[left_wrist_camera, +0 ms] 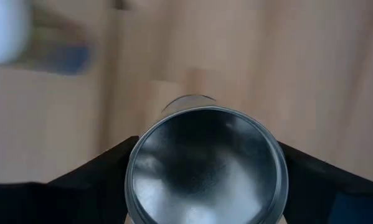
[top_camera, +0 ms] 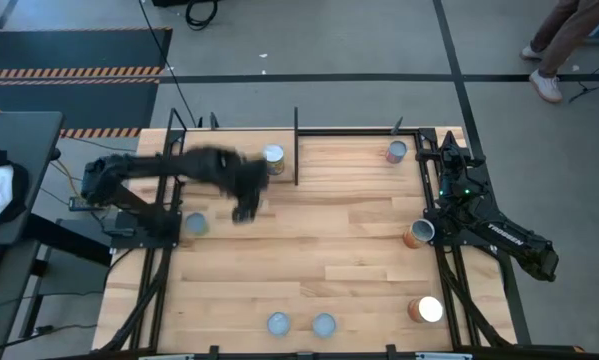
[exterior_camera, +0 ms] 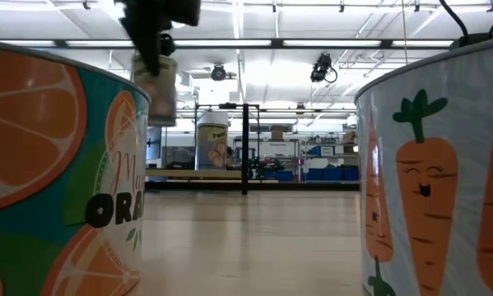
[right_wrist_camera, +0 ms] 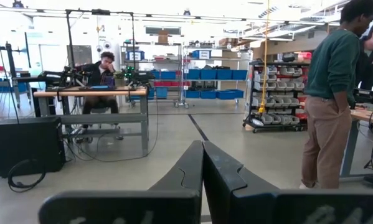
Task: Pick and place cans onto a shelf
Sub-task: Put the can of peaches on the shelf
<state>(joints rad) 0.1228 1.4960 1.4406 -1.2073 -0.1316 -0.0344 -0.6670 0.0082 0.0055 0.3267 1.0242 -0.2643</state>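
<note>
Two cans fill the low view's foreground: an orange-printed can (exterior_camera: 57, 173) with the letters "ORA" readable, and a carrot-printed can (exterior_camera: 435, 173) with a cartoon carrot face and no legible text. In the high view these appear to be the pair at the table's (top_camera: 319, 250) near edge, though which is which cannot be told.

Left gripper (top_camera: 245, 205) is seen blurred above the left-centre of the table, jaws spread wide around a held can (left_wrist_camera: 206, 165); its open silver top fills the left wrist view between both fingers (left_wrist_camera: 96, 171).

One placed can (top_camera: 274, 157) stands on the shelf (top_camera: 359, 150) at the far edge, beside the centre post; its label is too small to read. Another sits near the table's far right corner.

Right gripper (right_wrist_camera: 203, 186) is parked at the right edge, fingers pressed together, empty; "TROSSEN" is printed on its arm.

Risk, judged: the carried can may strike the shelf's black rods or the standing can on approach, or slip because the grip is wide and the motion fast.
</note>
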